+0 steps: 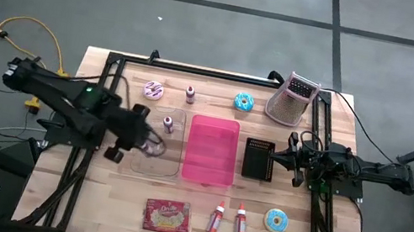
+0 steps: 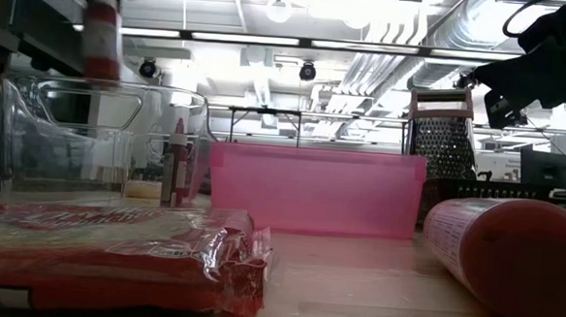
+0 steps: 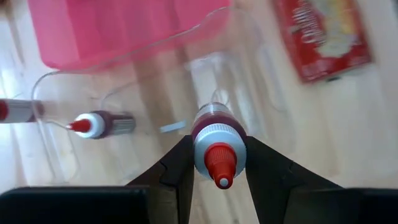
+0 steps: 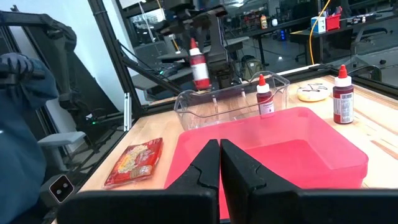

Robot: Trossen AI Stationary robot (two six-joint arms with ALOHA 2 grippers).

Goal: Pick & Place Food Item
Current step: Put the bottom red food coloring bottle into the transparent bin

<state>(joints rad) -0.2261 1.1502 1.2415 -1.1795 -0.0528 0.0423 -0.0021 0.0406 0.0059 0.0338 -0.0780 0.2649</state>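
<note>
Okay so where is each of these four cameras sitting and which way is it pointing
High view: overhead, looking straight down on the table; both arms show.
Low view: at table height, looking across at the pink bin; an arm hangs upper right.
Left wrist view: above the clear bin; left gripper shut on a sauce bottle.
Right wrist view: behind the shut right gripper, facing the left arm.
All four views show the pink bin.

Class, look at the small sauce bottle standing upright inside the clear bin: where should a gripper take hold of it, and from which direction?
Grip the standing bottle across its round body, just below the white collar, descending from above. It stands upright inside the clear bin, whose walls block a sideways approach, and the tapered red cap looks too narrow for the fingers.
</note>
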